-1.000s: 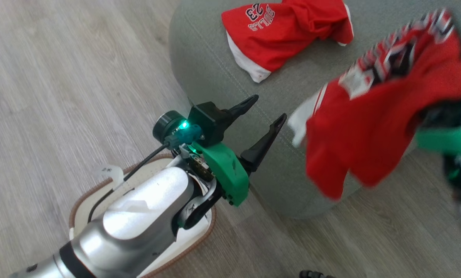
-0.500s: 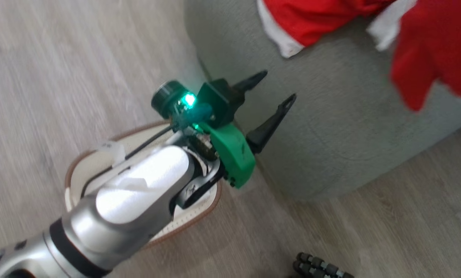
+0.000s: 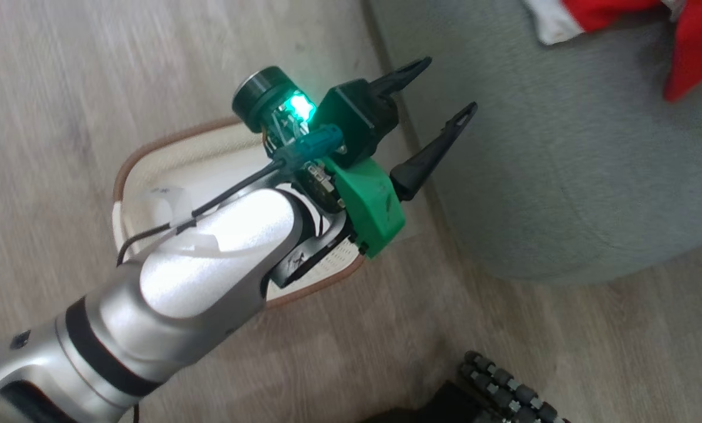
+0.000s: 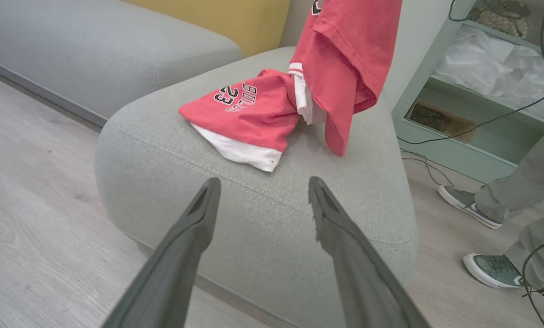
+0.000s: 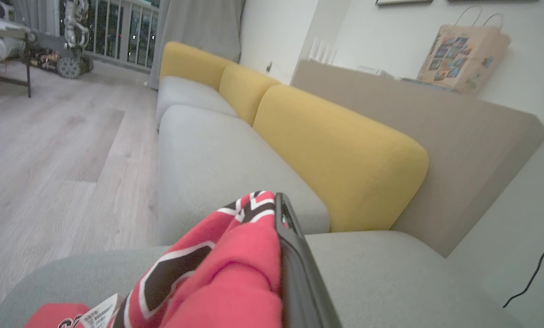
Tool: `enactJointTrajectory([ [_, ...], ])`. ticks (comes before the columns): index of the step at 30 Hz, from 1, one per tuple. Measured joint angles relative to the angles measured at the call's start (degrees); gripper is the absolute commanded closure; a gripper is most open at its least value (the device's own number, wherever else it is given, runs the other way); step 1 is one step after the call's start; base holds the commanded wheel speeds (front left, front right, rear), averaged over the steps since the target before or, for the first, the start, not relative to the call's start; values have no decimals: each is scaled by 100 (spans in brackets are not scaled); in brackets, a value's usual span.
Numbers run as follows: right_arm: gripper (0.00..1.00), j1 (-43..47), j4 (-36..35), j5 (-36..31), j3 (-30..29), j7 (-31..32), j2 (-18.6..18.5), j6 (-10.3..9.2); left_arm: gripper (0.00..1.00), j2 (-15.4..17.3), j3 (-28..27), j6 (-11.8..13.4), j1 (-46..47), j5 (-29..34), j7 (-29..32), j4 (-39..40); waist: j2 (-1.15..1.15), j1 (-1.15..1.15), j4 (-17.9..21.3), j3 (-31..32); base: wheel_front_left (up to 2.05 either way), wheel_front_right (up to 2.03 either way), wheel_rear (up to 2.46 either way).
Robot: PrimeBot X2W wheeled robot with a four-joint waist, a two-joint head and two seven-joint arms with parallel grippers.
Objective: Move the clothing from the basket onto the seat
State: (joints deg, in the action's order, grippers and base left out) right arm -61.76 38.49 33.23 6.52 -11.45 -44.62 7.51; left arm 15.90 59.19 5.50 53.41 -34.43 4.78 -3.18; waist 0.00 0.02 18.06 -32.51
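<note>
**Placement step under way**

Right gripper (image 5: 278, 214) is clamped shut on the second garment (image 5: 235, 273), pinched at the striped trim. That garment is seen hanging over the seat (image 4: 253, 214); whether its lower hem touches the cushion cannot be told. Just beside it, the first garment (image 4: 244, 114) lies on the seat, number uppermost. Left gripper (image 3: 450, 83) is spread wide and empty, held between basket (image 3: 151, 150) and seat, touching nothing. No red cloth is seen in the exposed part of the basket, though much of it is hidden by the forearm. The carry is judged nearly done; next, the fabric should be lowered onto the cushion and the right jaws opened, well in from the rounded edge, so the thin cloth is not left to slide off.
</note>
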Motion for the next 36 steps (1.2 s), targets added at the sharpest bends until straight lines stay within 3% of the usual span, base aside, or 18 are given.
enactJointTrajectory([
  [4,100,-159,486,-97,263,120,-10,0,0,-27,14,-26,97,79,-42,-3,0,0,-218,-271,0,0,0],
  [8,92,-304,1010,-96,521,387,102,0,0,-73,29,-27,169,97,-138,-56,0,0,-422,-445,0,0,0],
  [11,100,-340,1382,-33,848,995,229,0,0,-109,30,-29,169,97,-198,-112,0,0,-532,-496,0,0,0],
  [17,100,-333,1673,375,1211,1907,312,0,0,-169,34,-45,169,97,-294,-211,0,-2,-577,-420,0,0,0],
  [19,56,-331,1768,487,1288,2156,282,0,0,-179,42,-45,169,96,-330,-241,0,-1,-572,-381,0,0,0],
  [20,10,-331,1803,552,1333,2286,280,0,0,-181,47,-45,169,96,-337,-258,0,-2,-566,-362,0,0,0],
  [21,0,-331,1819,615,1388,2384,280,0,0,-181,51,-45,169,94,-337,-263,0,-2,-558,-346,0,0,0],
  [32,0,-322,1666,984,1950,2476,194,0,0,-188,85,-52,126,-37,-482,-463,0,-1,-453,1,0,0,0],
  [36,0,-285,1422,1350,2175,2783,119,0,0,-180,73,-53,-55,-167,-603,-535,0,-2,-407,309,0,0,0],
])
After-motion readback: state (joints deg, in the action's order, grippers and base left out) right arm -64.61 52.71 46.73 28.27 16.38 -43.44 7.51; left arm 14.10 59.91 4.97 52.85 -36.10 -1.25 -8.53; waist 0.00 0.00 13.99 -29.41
